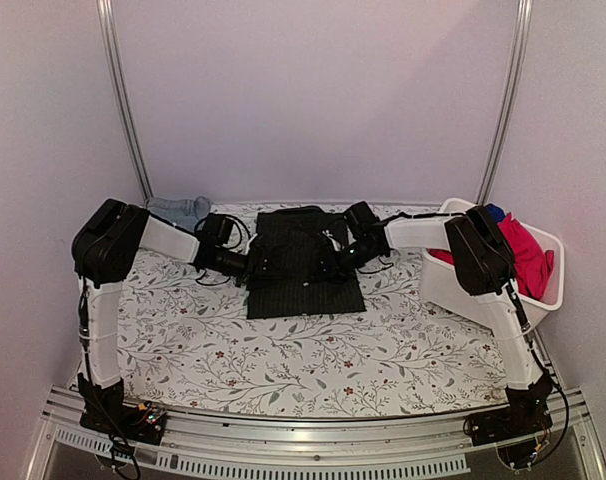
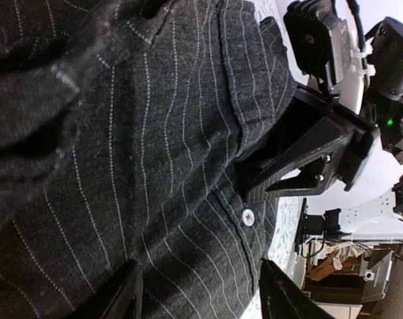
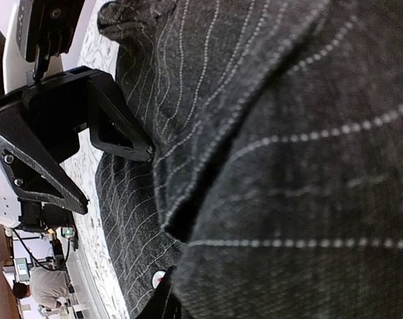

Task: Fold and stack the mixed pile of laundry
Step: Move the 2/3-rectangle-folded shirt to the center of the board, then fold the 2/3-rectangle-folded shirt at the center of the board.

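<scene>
Robot lab test cell.
White panel walls (image 1: 313, 90) on aluminium rails (image 1: 123, 100), floral table cover (image 1: 283, 360); monitor (image 3: 20, 269) and seated person (image 3: 45, 289) in background.

Left arm (image 1: 101, 330) and right arm (image 1: 508, 325): white tube links, bulky black joint housings, black bases at the tabletop's (image 1: 283, 350) near edge, thin black cables, matte-black angular left gripper (image 3: 116, 180) and right gripper (image 2: 245, 181) with small silver screws, green wrist LEDs.
</scene>
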You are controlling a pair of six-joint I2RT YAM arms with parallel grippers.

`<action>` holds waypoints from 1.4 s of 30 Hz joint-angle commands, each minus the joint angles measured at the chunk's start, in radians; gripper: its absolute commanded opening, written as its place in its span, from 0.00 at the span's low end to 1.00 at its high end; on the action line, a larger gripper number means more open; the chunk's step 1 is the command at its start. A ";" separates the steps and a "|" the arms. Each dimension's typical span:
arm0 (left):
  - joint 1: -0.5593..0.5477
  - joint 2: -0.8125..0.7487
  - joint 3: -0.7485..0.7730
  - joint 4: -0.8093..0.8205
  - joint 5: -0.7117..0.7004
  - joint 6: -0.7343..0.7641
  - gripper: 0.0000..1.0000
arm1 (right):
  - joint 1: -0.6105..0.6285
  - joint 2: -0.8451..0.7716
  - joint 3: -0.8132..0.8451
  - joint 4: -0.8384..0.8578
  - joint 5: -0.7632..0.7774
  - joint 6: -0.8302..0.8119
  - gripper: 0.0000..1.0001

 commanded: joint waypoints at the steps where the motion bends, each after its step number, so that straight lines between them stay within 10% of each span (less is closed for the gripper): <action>1: -0.002 -0.076 -0.181 -0.100 -0.050 0.052 0.60 | 0.102 -0.043 -0.187 -0.121 0.157 -0.050 0.26; 10: -0.063 -0.433 -0.455 -0.120 -0.117 0.144 0.64 | 0.140 -0.382 -0.505 -0.082 0.126 -0.047 0.31; 21: -0.493 -0.919 -0.627 -0.191 -0.865 0.514 0.81 | 0.138 -0.545 -0.447 -0.017 0.092 -0.071 0.34; 33: -0.845 -0.622 -0.532 -0.171 -1.217 0.777 0.68 | 0.140 -0.330 -0.392 -0.005 0.154 -0.149 0.30; 42: -0.888 -0.462 -0.491 0.007 -1.451 0.906 0.51 | 0.160 -0.219 -0.392 0.004 0.180 -0.203 0.29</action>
